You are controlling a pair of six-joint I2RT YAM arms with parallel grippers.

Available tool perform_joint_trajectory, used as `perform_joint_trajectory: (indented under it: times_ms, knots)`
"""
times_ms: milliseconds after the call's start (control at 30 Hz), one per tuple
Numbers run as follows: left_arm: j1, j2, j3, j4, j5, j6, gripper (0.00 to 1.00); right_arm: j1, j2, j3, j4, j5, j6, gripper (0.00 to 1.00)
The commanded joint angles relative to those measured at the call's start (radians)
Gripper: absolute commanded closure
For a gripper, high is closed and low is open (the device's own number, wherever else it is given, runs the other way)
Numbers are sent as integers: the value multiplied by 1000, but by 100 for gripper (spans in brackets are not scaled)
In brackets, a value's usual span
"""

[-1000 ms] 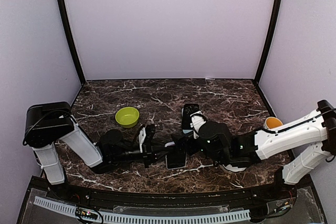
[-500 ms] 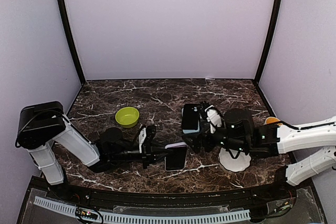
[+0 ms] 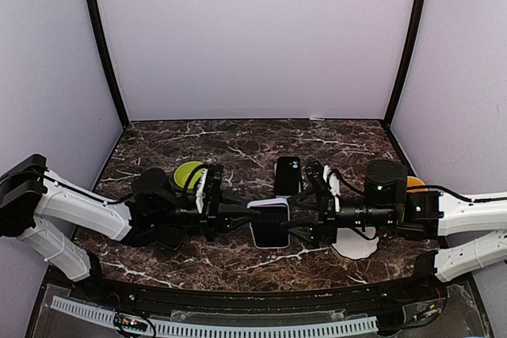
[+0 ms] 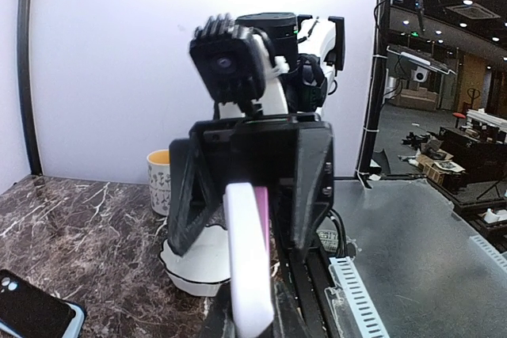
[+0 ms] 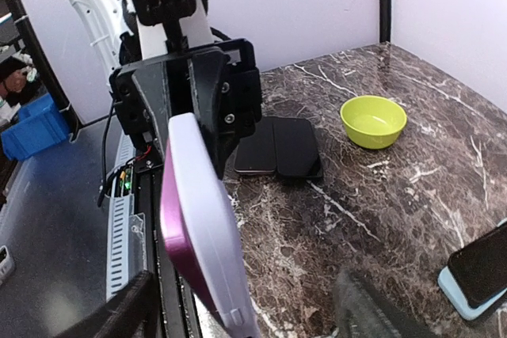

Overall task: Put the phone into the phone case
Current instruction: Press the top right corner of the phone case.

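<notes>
My left gripper is shut on a pale lavender phone case and holds it on edge above the table. A magenta layer lies against one face of it; whether that is the phone I cannot tell. The case's edge runs up the middle of the left wrist view from the bottom. My right gripper faces it, open, with one finger on each side of the case and neither touching it. Dark flat phones lie on the marble under the left gripper.
Another black phone in a light-blue case lies further back at the centre. A green bowl sits behind the left arm. A white plate and an orange-rimmed cup stand by the right arm.
The left gripper has lifted the lavender case higher above the table, near the centre. The right arm pulled back to the right, then lined up facing it, its jaws narrowing slightly.
</notes>
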Motion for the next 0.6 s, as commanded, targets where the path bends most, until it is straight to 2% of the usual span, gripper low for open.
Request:
perform_joint_trajectory:
  times_ms: [0, 67, 300, 467, 567]
  knots:
    - [-5, -46, 38, -34, 54, -11, 100, -4, 28, 55, 44, -73, -31, 38]
    - [-5, -47, 40, -39, 56, -10, 100, -4, 42, 58, 56, -85, -30, 55]
    - [-5, -49, 52, -40, 94, -34, 100, -4, 56, 89, 59, -128, -19, 100]
    - [-5, -54, 45, -15, 107, -75, 99, -4, 23, 95, 77, -130, -1, 100]
    - [-6, -54, 45, -13, 124, -101, 75, -4, -2, 99, 109, -142, 10, 100]
